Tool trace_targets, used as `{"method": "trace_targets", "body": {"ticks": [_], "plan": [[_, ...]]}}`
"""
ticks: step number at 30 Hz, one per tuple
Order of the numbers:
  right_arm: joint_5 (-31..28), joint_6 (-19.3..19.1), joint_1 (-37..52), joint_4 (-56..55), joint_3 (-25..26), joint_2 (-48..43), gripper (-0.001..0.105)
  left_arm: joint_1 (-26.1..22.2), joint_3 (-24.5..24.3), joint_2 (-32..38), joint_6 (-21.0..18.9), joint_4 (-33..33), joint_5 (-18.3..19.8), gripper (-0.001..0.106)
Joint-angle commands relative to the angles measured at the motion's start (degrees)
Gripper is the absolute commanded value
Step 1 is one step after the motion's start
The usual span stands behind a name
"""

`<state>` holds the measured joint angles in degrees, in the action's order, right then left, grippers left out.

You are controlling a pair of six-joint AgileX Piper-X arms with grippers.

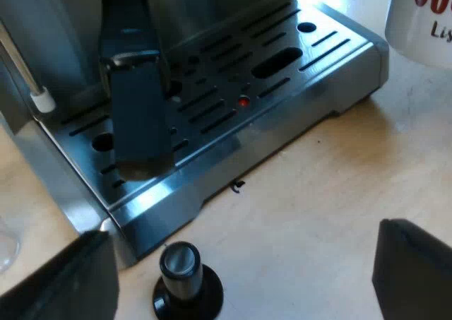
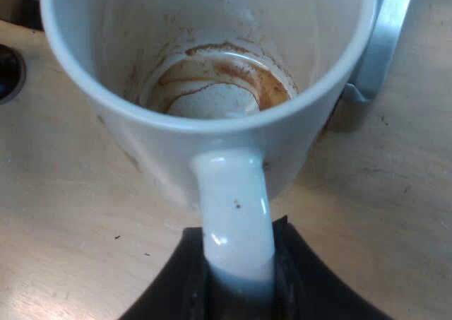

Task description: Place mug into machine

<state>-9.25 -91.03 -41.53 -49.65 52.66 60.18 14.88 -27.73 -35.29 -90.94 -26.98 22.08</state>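
Right hand (image 2: 240, 267) is clamped on the mug's (image 2: 212, 87) handle, one black finger on each side of it. We note brown coffee residue ringing the mug's bottom. The mug is upright, just beside a corner of the machine's (image 1: 42, 23) slotted tray (image 1: 282, 126), over the wooden surface (image 1: 318, 214) and not on the tray; we cannot tell whether it touches the surface. Left hand (image 1: 244, 263) is wide, holding nothing, above the surface at the tray's front edge. A tamper (image 1: 185, 285) stands on the surface near the tray's front. A dark handle (image 1: 134, 115) juts over the tray.
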Motion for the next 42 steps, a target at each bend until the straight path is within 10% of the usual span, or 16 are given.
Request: {"method": "trace_targets", "body": {"ticks": [1,42], "plan": [[-0.4,0.0,-0.1,2.8,1.3,-0.5,0.0,0.3,-0.2,0.0,-0.8,1.3,-1.5,0.102],[0.0,-0.4,-2.7,12.5,6.6,14.6,0.0,0.3,-0.2,0.0,-1.6,1.6,-2.1,0.102]]}}
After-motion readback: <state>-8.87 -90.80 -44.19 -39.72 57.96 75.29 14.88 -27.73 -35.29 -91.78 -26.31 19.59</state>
